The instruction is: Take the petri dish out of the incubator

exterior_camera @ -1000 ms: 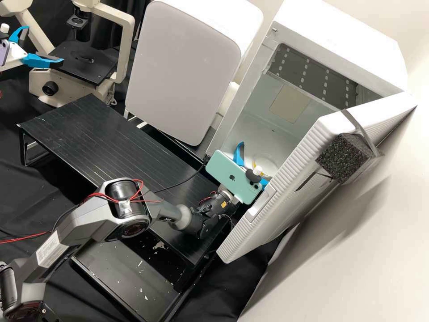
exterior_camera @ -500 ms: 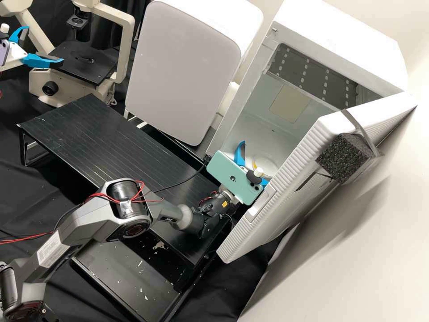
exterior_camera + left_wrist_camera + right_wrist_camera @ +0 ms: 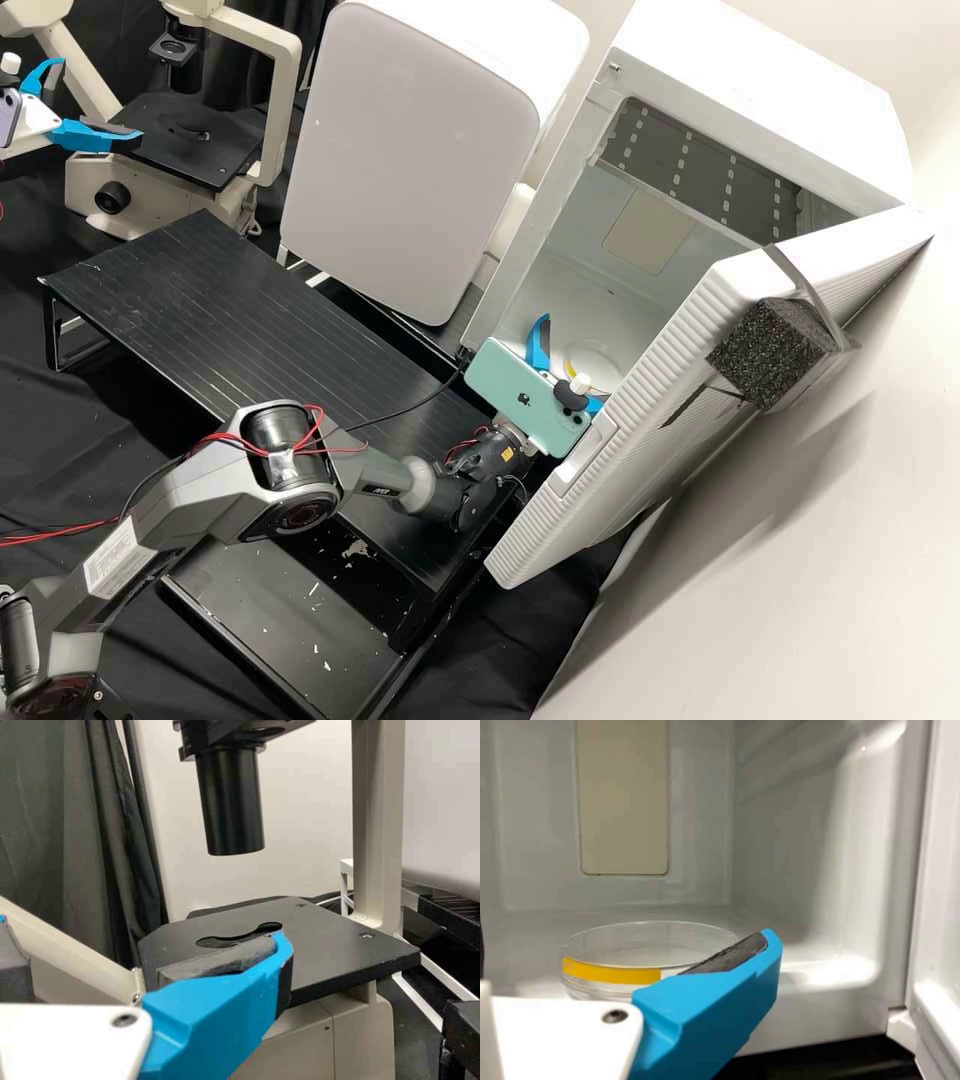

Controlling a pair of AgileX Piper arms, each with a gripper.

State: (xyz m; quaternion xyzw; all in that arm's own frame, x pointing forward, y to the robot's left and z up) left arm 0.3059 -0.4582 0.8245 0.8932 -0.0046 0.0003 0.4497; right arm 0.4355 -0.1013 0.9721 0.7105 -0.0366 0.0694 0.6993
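I'm hovering my right jaws wide apart at the mouth of the incubator (image 3: 765, 95) — the petri dish (image 3: 611, 971) is sitting inside, just ahead, roughly lining up with the gap — left jaws are hanging apart near the microscope (image 3: 215, 160)

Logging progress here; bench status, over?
Right gripper open near petri dish, ungripped inside incubator. Left gripper open near microscope stage. Door open, apparently not blocking.
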